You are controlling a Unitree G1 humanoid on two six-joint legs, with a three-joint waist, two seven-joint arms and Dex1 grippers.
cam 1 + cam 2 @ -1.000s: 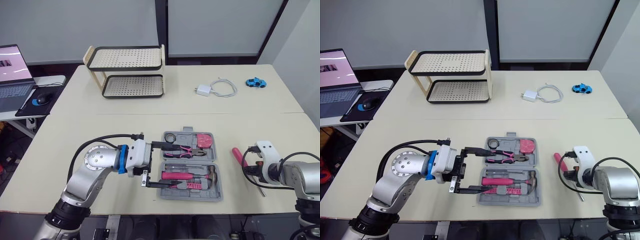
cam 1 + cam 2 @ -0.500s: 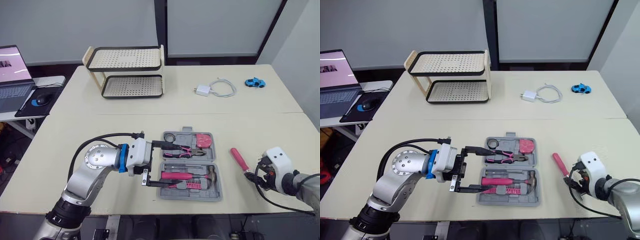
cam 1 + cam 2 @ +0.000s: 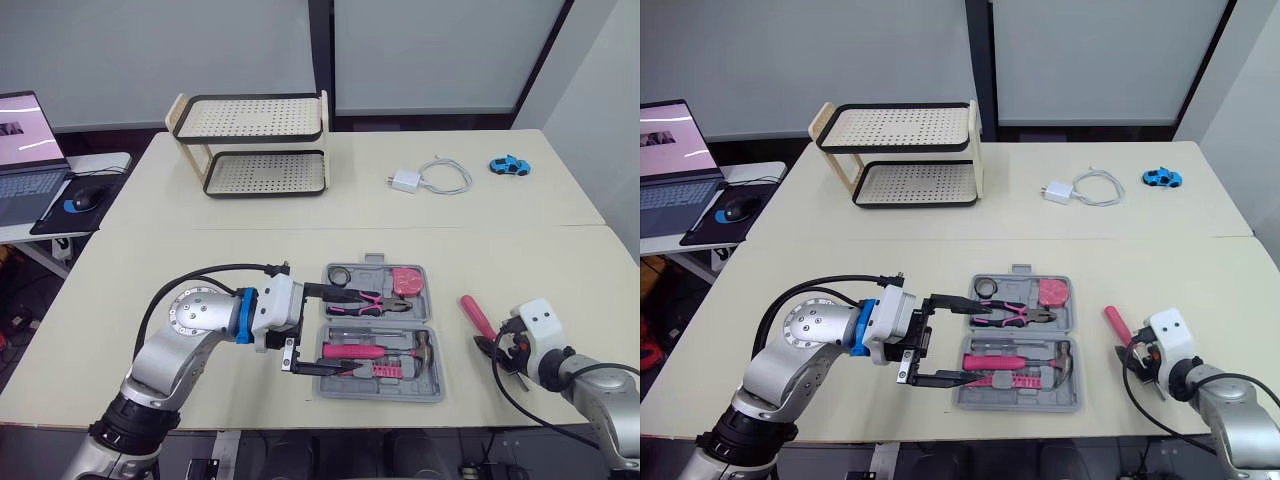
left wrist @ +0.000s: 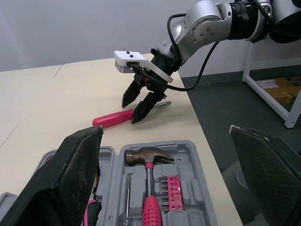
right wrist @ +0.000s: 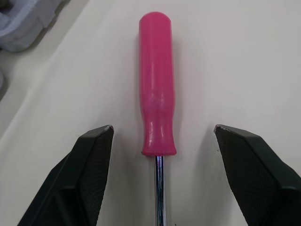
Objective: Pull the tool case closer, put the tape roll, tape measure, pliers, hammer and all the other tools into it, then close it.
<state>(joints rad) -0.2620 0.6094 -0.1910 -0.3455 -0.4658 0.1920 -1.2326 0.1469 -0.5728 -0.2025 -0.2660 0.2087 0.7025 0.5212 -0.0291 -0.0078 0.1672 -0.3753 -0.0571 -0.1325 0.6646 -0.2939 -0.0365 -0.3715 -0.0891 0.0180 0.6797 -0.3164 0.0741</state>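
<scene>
- The right tool (image 4: pixel 132 112) is still at the screwdriver. Half a second ago its fingers were already there, by the end of the handle. It now sits at the metal-shaft end, much where it was a second ago.
- Its jaws are spread wide and grip nothing. In the right wrist view one finger stands either side of the point where the pink handle meets the shaft.
- The screwdriver has not moved. It lies flat on the bench just right of the tool case (image 3: pixel 380 394), apart from it.
- The left tool (image 3: pixel 340 330) has stayed put, wide open over the left end of the case and empty.
- The case lies open near the front edge, holding the hammer (image 4: pixel 149 157), pliers (image 3: pixel 370 299), tape roll (image 3: pixel 341 274) and tape measure (image 3: pixel 408 281).
- This looks like a fresh approach for a grasp. The screwdriver seems to be the last loose tool, so it must be picked up and stowed, and then the lid closed.
</scene>
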